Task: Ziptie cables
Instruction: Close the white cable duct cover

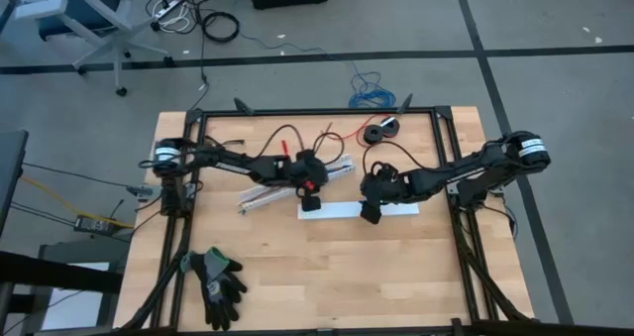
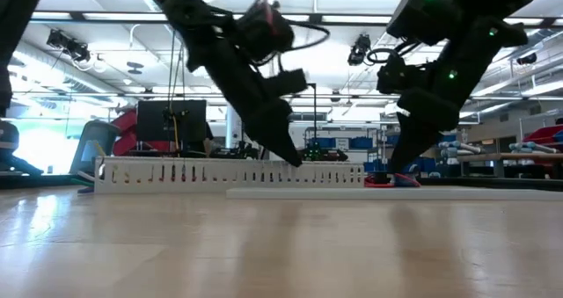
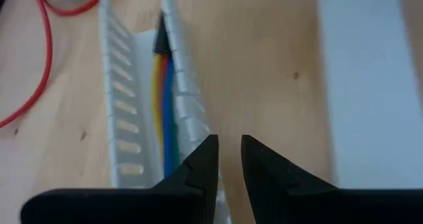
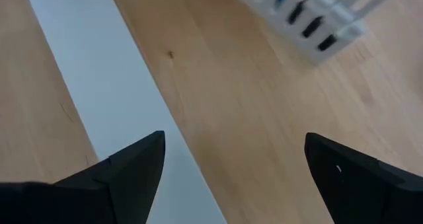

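The cables (image 3: 165,98), yellow, red and blue wires with a dark end (image 3: 160,42), lie inside a white slotted duct (image 1: 292,182) that rests on the table. My left gripper (image 3: 228,161) hangs just beside the duct's wall (image 3: 188,98). Its fingers point down at a slant and are open by a narrow gap with nothing between them. My right gripper (image 4: 234,161) is wide open and holds nothing. It is above the table beside a flat white strip (image 4: 99,85), and the duct's end (image 4: 310,19) lies beyond it. In the high view both grippers (image 1: 310,202) (image 1: 371,214) are at mid table.
A red wire (image 3: 39,59) runs to a black round spool (image 1: 381,131) at the far side. A blue wire coil (image 1: 369,88) lies beyond the table's far edge. Dark gloves (image 1: 218,281) lie near the front left. A black frame (image 1: 327,111) borders the table.
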Controlling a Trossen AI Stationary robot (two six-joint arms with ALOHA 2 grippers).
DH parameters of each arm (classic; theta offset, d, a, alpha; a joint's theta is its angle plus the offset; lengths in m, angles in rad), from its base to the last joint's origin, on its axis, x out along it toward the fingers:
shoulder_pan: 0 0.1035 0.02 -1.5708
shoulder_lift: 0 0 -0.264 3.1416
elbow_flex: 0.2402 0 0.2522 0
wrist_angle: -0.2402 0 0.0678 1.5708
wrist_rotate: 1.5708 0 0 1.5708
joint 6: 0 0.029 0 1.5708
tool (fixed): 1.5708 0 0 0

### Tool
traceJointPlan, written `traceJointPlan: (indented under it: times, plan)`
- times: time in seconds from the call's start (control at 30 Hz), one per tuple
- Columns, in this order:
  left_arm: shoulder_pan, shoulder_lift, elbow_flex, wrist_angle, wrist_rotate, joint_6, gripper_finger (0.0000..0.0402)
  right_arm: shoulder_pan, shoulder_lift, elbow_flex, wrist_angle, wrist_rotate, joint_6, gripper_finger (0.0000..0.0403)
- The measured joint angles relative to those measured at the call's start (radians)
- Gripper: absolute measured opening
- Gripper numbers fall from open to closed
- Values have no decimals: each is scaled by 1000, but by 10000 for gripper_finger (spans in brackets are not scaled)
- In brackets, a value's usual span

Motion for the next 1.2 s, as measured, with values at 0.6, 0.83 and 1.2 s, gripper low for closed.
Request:
traceJointPlan:
  times: [0.6,0.83,1.2]
  plan:
    - [-25,20,126,-103,-62,35,8,-6,0,0,-1,-48,35,345]
    - [8,21,124,-67,-83,3,62,-6,1,0,8,-50,34,345]
    - [103,56,122,-60,-40,-107,137,-6,1,0,36,-49,-19,345]
